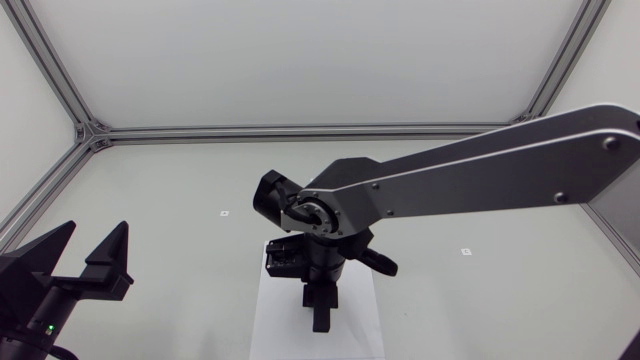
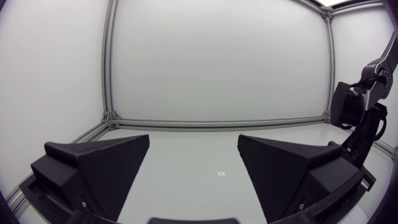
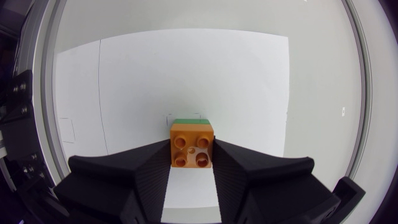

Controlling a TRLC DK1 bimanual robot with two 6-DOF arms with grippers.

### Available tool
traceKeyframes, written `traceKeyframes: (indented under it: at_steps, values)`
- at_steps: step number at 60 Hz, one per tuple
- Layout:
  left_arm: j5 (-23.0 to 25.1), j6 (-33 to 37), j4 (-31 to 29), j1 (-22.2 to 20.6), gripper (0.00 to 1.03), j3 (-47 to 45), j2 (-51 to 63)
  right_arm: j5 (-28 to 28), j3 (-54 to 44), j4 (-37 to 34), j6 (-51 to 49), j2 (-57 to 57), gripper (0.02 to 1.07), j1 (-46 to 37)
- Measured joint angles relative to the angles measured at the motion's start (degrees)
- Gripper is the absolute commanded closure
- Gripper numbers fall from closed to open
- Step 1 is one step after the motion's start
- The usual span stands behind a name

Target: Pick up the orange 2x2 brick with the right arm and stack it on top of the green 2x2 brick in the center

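Fingers of the right gripper press the orange 2x2 brick from both sides, studs toward the wrist camera, directly over the white sheet at the middle of the table. A thin edge of the green 2x2 brick shows just past the orange one, inside a faint square outline on the sheet. Whether the two bricks touch cannot be told. From overhead, the right arm spans in over the sheet and hides both bricks beneath its wrist. Well off the sheet, on the left arm's side, the left gripper hangs with fingers spread wide and nothing between them.

The main risk from here is alignment — if the orange brick is a little skewed or offset over the green one, the studs would likely not seat. A downward push could then slide the green brick across the smooth sheet or tip it. Letting go before the bricks lock could leave the orange one perched loosely, and a clinging finger could drag it off as the gripper rises.

No brand, label or legible writing appears — only two small marks on the table beside the sheet, too small to read.
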Motion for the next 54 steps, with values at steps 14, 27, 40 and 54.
traceKeyframes:
  at_steps: [14,27,40,54]
  values:
    - [0.0,0.0,0.0,0.0,0.04,0.0,0.0,0.7,2.3,-2.5,0.2,1.5,0.92,0.3]
    - [0.0,0.0,0.0,0.0,0.04,0.0,0.0,0.2,3.7,-3.9,0.2,2.5,0.92,0.3]
    - [0.0,0.0,0.0,0.0,0.04,0.0,0.0,-0.7,3.7,-4.0,0.2,2.3,0.92,0.3]
    - [0.0,0.0,0.0,0.0,0.04,0.0,0.0,-1.2,3.9,-4.5,0.2,2.3,0.92,0.3]
